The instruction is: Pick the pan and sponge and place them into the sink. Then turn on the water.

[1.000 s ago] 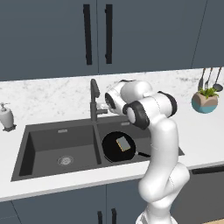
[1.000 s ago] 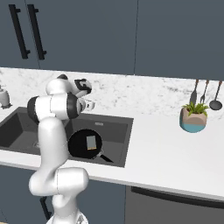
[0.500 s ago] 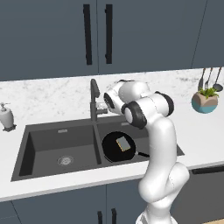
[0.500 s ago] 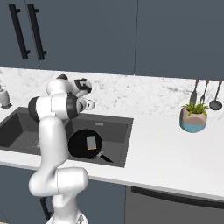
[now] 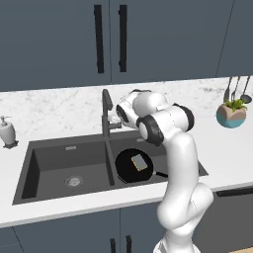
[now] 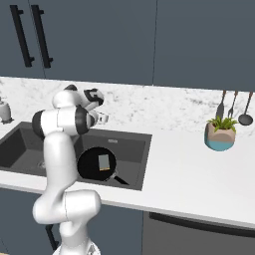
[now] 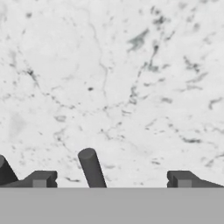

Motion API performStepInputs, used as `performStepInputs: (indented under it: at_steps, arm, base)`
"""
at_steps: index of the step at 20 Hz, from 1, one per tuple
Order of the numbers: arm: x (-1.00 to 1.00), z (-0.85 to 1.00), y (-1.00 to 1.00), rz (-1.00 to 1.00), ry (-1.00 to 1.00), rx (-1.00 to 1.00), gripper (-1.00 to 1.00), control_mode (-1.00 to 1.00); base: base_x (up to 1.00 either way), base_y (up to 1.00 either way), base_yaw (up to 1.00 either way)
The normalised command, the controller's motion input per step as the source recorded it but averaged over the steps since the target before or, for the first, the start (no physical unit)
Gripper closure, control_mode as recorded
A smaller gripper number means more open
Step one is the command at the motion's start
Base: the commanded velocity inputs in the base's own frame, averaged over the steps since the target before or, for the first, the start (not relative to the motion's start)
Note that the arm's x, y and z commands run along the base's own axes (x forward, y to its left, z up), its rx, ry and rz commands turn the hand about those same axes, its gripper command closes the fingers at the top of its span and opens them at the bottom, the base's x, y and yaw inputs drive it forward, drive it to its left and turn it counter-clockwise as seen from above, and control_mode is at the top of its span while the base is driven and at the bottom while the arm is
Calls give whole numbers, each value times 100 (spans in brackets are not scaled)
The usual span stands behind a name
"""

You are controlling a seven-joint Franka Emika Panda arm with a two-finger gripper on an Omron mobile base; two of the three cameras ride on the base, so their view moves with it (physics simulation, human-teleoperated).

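Note:
The black pan (image 5: 129,168) (image 6: 92,167) lies in the right basin of the dark sink (image 5: 54,163) (image 6: 130,144), its handle pointing to the front right. The sponge (image 5: 140,161) (image 6: 103,162) rests inside the pan. My gripper (image 5: 118,116) (image 6: 102,118) (image 7: 111,179) is open, level with the side lever (image 7: 92,168) of the dark faucet (image 5: 105,109). In the hand view the lever stands between my fingertips (image 7: 41,178), apart from both. No water is in view at the spout.
A white soap dispenser (image 5: 7,132) stands on the counter left of the sink. A potted plant (image 5: 231,113) (image 6: 221,137) and hanging utensils (image 6: 232,104) are at the far right. The marble backsplash (image 7: 113,78) is close ahead of the hand.

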Motion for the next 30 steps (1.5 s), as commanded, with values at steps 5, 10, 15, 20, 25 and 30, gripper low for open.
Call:
performStepInputs:
  at_steps: [5,10,15,20,25,30]
  arm:
    - [0,0,-23,0,0,0,-100,-100]
    - [0,0,-37,0,0,0,-100,-100]
    - [0,0,-42,0,0,0,-100,-100]
    - [0,0,-48,0,0,0,-100,-100]
    - [0,0,-69,2,0,0,-100,-100]
    - [0,0,-81,1,0,2,-100,-100]
  base:
    - [0,0,0]
    - [0,0,0]
    - [0,0,0]
    - [0,0,0]
    - [0,0,0]
    - [0,0,0]
